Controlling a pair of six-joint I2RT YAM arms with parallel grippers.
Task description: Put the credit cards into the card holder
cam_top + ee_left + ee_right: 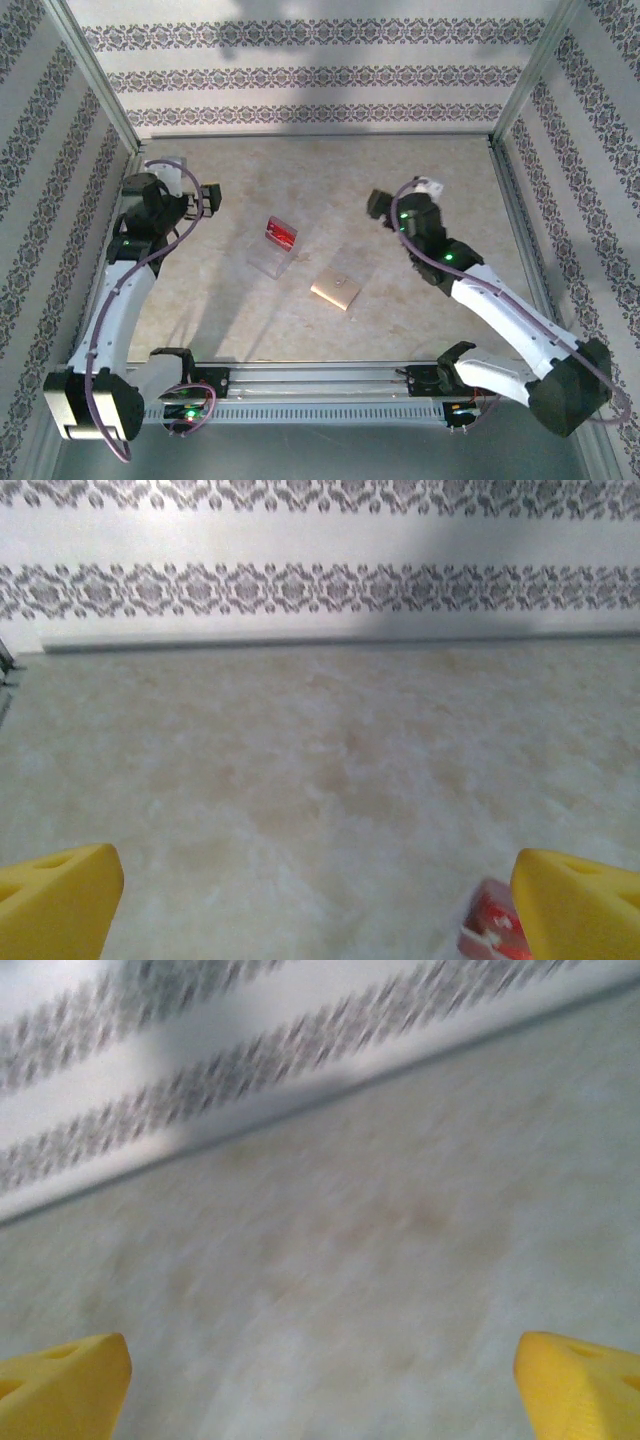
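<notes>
A bright red card with white marks lies mid-table, and a clear see-through card rests just in front of it. The tan card holder sits folded to their right, nearer the front. My left gripper hovers open at the left, well clear of the cards. In the left wrist view the red card peeks in beside the right yellow fingertip. My right gripper hangs open at the right, above and behind the holder, with bare table between its yellow fingertips.
Patterned walls with metal frame posts enclose the pale mottled table on three sides. A metal rail with both arm bases runs along the front edge.
</notes>
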